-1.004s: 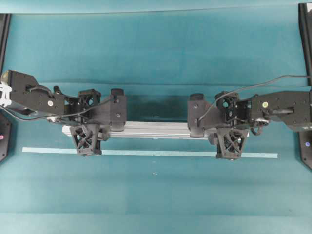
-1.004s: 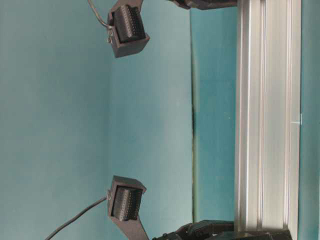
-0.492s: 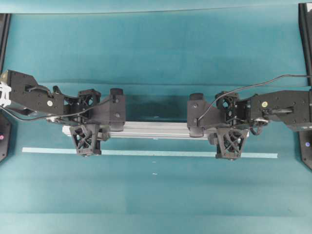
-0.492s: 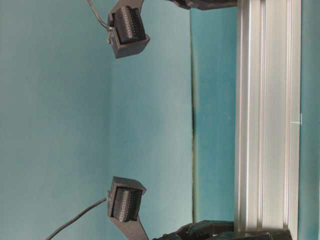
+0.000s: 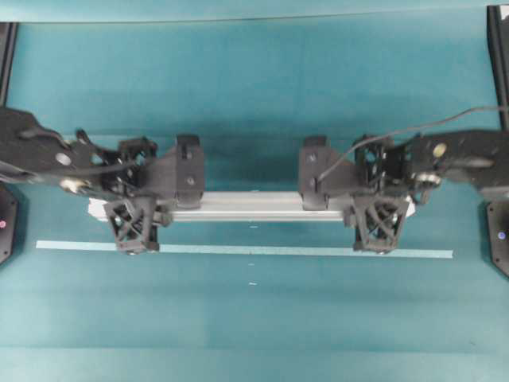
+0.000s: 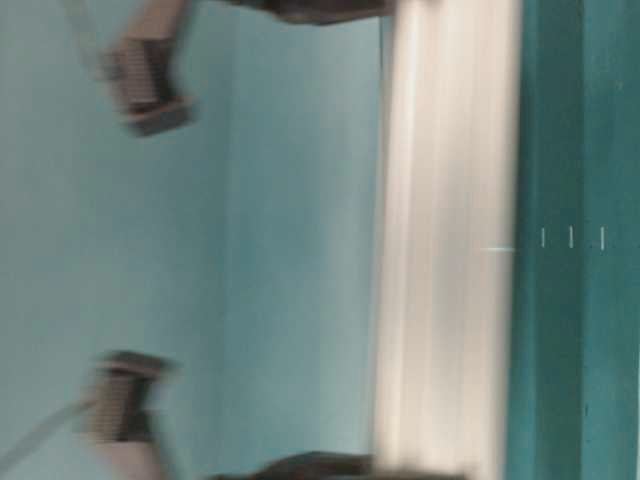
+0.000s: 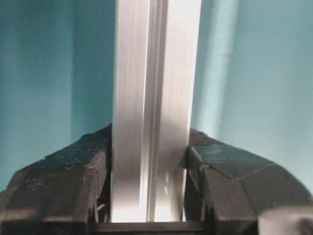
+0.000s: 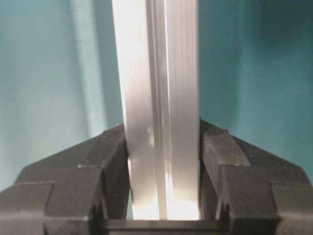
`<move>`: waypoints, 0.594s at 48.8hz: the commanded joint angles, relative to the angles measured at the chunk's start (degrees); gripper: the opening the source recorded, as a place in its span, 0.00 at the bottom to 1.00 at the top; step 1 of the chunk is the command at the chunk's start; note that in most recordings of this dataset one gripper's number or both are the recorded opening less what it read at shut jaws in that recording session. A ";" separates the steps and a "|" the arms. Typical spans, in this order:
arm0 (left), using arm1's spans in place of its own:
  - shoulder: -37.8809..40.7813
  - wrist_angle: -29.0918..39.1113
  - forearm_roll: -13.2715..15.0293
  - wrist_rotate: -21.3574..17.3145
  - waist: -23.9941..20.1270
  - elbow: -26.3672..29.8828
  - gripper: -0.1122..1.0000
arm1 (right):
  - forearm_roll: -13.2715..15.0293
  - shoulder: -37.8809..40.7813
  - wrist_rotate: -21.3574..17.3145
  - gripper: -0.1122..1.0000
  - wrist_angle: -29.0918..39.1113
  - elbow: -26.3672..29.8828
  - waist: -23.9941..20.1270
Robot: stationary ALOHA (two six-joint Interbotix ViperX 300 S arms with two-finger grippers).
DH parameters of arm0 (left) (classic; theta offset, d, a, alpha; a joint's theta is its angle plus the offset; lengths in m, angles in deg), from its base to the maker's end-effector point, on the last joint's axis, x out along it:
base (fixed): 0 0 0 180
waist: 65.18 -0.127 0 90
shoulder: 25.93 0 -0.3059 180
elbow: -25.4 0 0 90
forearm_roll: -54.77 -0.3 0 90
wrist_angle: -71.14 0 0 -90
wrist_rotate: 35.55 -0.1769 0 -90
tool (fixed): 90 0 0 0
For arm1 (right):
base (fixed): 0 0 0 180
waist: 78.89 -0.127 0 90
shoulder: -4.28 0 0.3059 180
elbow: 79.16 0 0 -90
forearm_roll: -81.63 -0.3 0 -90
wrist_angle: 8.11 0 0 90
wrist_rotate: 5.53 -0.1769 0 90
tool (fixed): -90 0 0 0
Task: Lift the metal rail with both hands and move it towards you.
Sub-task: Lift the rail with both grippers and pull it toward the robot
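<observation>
A: Though the table-level view is smeared with blur, the wrist views are plain: the left black lattice-fingered hand (image 5: 151, 208) is closed on the long silver grooved aluminium rail (image 5: 253, 206), a finger (image 7: 73, 186) pressed flat to each side face.

B: And the right one?

A: Same. The right black lattice-fingered hand (image 5: 367, 205) clamps the rail between both fingers (image 8: 83, 181), jaws only as wide as the bar.

B: Where does the rail sit?

A: It runs level across the middle of the teal worktop (image 5: 254, 79), the left hand near its left end, the right hand near its right end. From table level it shows as a pale band (image 6: 447, 240) clear of the surface.

B: Anything around it?

A: A thin flat pale tape strip (image 5: 262, 251) lies parallel just below the rail in the overhead view. A black cable (image 5: 445, 121) trails from the right arm.
</observation>
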 commanded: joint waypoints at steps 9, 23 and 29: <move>-7.12 10.37 0.09 0.62 0.26 7.73 0.38 | -0.35 -3.52 -4.13 0.46 15.38 10.72 -0.18; -8.79 19.69 0.00 0.62 0.35 16.17 0.38 | -0.26 -3.78 -8.00 0.46 27.60 20.74 -0.53; -8.53 25.14 0.00 0.62 0.44 20.83 0.38 | -0.09 -3.78 -9.67 0.46 32.87 25.40 -0.97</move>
